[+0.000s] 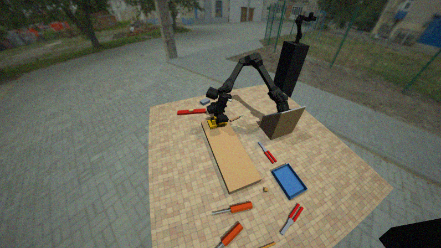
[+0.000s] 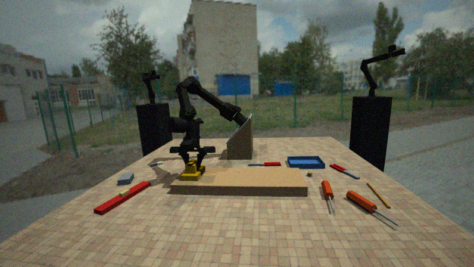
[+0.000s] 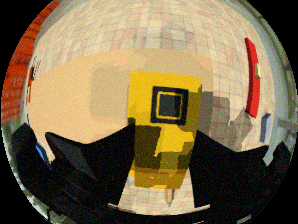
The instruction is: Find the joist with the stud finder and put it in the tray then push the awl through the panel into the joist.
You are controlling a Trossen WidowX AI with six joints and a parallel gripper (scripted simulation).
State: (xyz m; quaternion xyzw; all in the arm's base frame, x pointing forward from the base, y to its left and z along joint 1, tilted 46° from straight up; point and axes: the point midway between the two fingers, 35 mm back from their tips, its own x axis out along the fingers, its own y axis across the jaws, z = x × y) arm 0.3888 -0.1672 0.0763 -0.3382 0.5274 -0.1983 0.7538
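Note:
My gripper (image 1: pixel 217 118) (image 2: pixel 192 163) (image 3: pixel 162 127) is shut on the yellow stud finder (image 1: pixel 211 124) (image 2: pixel 190 176) (image 3: pixel 142 86). The stud finder is upright, on or just above the panel near its far end in the top view, the left end in the exterior view. Its dark square display shows a yellow outline. The floor panel (image 1: pixel 232 154) (image 2: pixel 252 179) (image 3: pixel 65 95) shows no hole that I can make out. The awl (image 1: pixel 236 118) (image 3: pixel 170 196) lies beside that panel end, partly hidden in the wrist view. The blue tray (image 1: pixel 289 181) (image 2: pixel 305 162) is empty.
A red level (image 1: pixel 188 112) (image 2: pixel 132 195) (image 3: pixel 254 90) and a grey block (image 1: pixel 204 101) (image 2: pixel 125 178) lie beyond the panel's finder end. A tilted board (image 1: pixel 282 123) stands by the arm's base. Pliers (image 1: pixel 270 156), a small brown piece (image 1: pixel 265 189) and orange screwdrivers (image 1: pixel 241 207) lie around.

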